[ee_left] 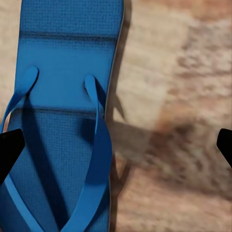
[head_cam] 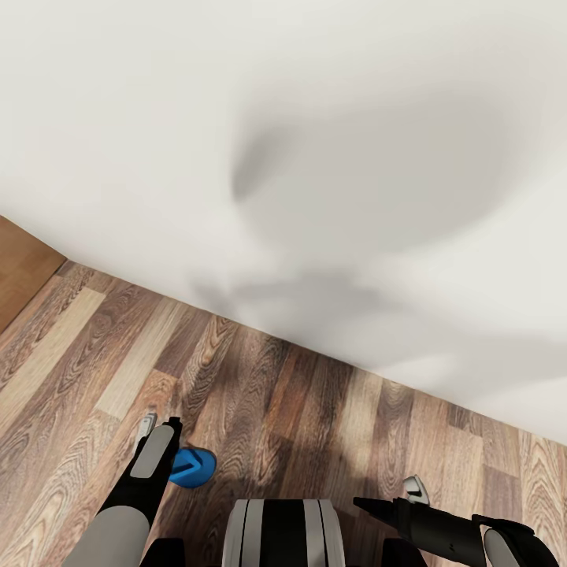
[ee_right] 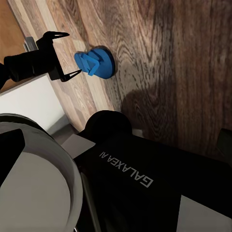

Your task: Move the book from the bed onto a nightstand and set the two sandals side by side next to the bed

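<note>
At the lower left of the head view, your left arm reaches forward and down, its grey forearm narrowing to a dark wrist, with the left pincer [head_cam: 161, 425] pointed at the wood-plank floor [head_cam: 299, 409]. Just right of that wrist, a bright blue sandal [head_cam: 191, 467] lies flat on the floor, partly hidden behind the arm. In the left wrist view the sandal [ee_left: 63, 121] sits under the camera, straps up, and the two black fingertips [ee_left: 9, 150] stand wide apart at the frame's edges, holding nothing. The right wrist view shows that same pincer [ee_right: 63, 55] spread open just beside the sandal [ee_right: 95, 61], not touching it. At the bottom centre is your trunk [head_cam: 282, 534]. At the lower right, your right arm lies low and nearly level, pointing left; you cannot tell how far the right pincer [head_cam: 394, 500] is open. A white wall [head_cam: 315, 157] fills the upper frame.
</note>
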